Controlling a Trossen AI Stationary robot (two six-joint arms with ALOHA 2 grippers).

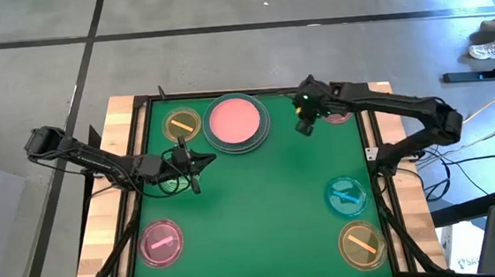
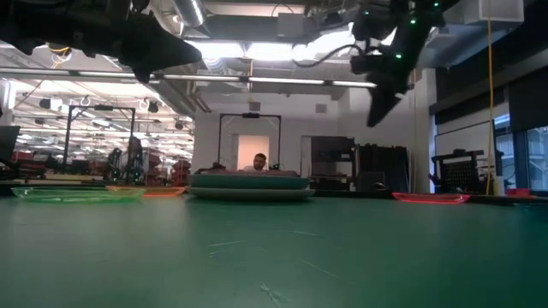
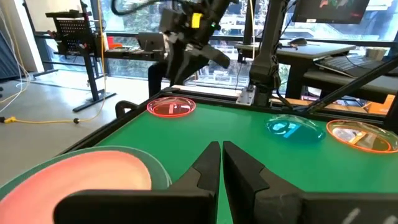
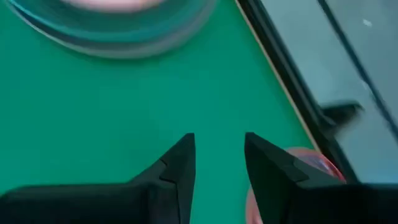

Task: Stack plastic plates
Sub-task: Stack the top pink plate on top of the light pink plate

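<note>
1. Looked like mid-stack: big pink plate [image 1: 233, 118] already sat on the teal and grey-white ones at the mat's far middle.
2. Right gripper [image 1: 304, 121] hung above the mat, fingers parted, holding nothing, just beside the small pink plate [image 1: 338, 114] in the far right corner. Probably next up: drop down and pinch its rim.
3. Left gripper [image 1: 198, 161] waited near the stack, fingers pressed together, empty.
4. Small plates all thin, glossy, see-through discs: yellow [image 1: 182, 123], pink [image 1: 161, 241], blue [image 1: 347, 194], orange-yellow [image 1: 362, 241].
</note>
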